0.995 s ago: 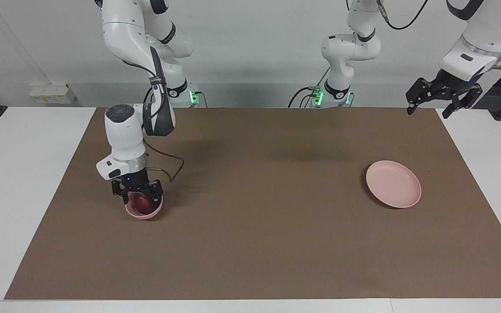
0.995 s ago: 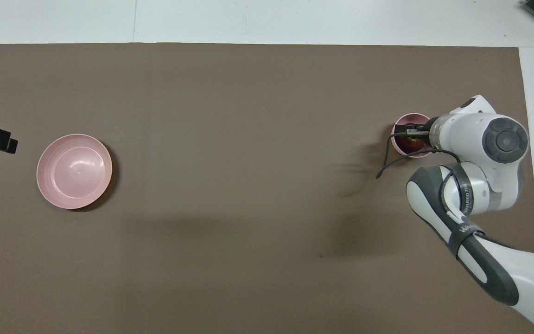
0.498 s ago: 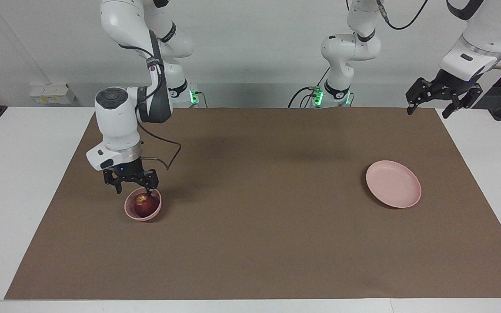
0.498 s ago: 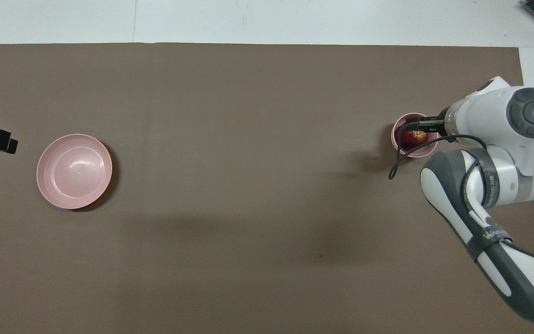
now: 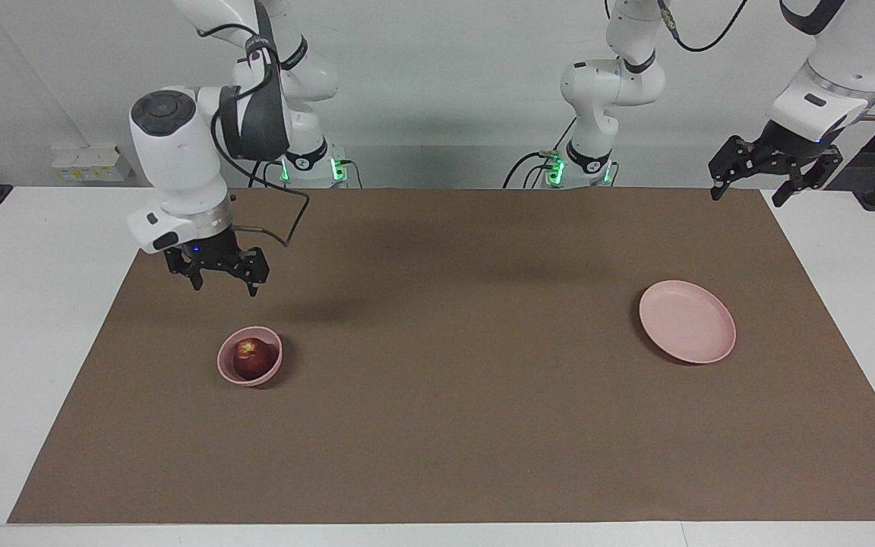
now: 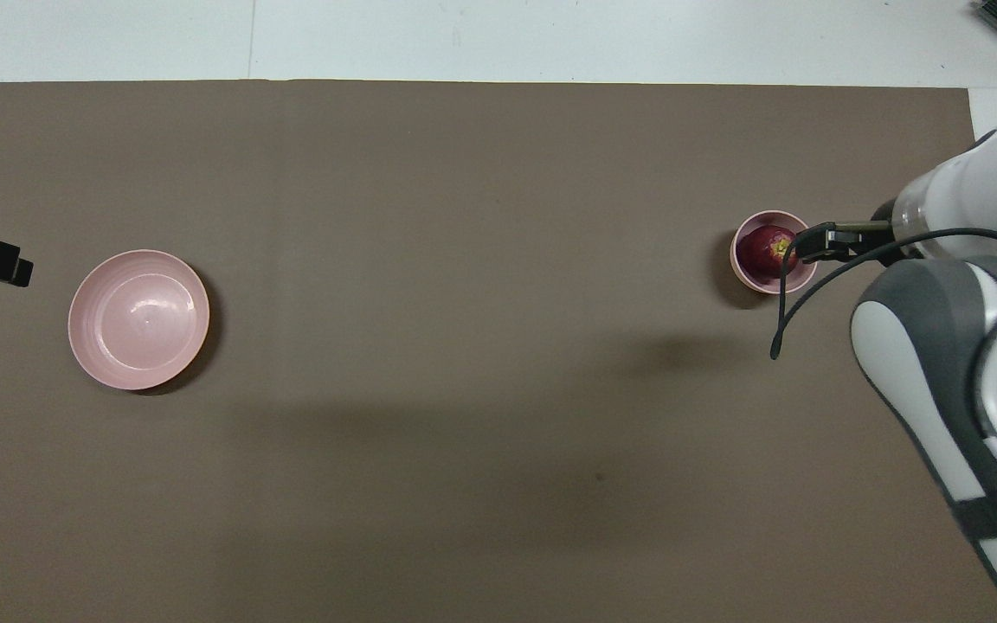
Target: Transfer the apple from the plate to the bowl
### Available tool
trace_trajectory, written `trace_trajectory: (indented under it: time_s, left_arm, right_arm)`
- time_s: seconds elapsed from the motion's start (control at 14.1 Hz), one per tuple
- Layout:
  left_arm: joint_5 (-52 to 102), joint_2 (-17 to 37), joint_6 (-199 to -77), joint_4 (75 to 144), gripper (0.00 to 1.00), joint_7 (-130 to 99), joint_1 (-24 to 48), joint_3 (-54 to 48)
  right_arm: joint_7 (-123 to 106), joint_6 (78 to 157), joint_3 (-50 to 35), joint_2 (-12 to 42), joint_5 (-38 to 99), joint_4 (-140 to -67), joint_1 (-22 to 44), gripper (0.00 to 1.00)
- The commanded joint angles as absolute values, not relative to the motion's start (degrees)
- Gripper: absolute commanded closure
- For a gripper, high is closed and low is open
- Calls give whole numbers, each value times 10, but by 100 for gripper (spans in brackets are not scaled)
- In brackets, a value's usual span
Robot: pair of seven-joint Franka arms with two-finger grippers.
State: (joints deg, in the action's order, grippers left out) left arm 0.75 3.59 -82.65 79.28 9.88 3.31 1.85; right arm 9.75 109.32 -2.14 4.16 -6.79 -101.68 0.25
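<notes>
Right claw (image 5: 216,274) hangs wide and empty over the brown mat (image 5: 453,425), above the small pink bowl (image 5: 234,371) cupping the apple (image 5: 251,357). Well apart sits the pink plate (image 5: 687,320), bare; left claw (image 5: 773,179), apparently spread, waits over the table's corner.

Dark red apple (image 5: 250,355) in small pink bowl (image 5: 268,371) — flat pink plate (image 5: 687,321) well apart.

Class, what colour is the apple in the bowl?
Dark red apple, yellowish patch near its stem; overhead view shows it best.
</notes>
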Motion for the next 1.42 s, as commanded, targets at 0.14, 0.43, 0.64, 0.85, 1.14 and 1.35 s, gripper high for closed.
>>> trace_trajectory:
  time_s: [0.14, 0.43, 0.64, 0.85, 1.14, 1.35]
  left_arm:
    - [1, 25, -822, 803, 0, 93, 28, 15]
    - [1, 25, -822, 803, 0, 93, 28, 15]
    - [1, 25, -822, 803, 0, 93, 28, 15]
    - [1, 25, -822, 803, 0, 93, 28, 15]
    - [1, 25, -822, 803, 0, 93, 28, 15]
    - [1, 25, -822, 803, 0, 93, 28, 15]
  right_arm:
    - [79, 1004, -16, -30, -47, -1020, -10, 0]
    - [77, 894, -8, -5, 2, -921, -21, 0]
    - [76, 891, -8, -8, 3, -924, -27, 0]
    - [80, 894, -8, -9, 11, -925, -27, 0]
    - [77, 898, -9, -8, 8, -925, -24, 0]
    - [76, 898, -10, -7, 4, -924, -22, 0]
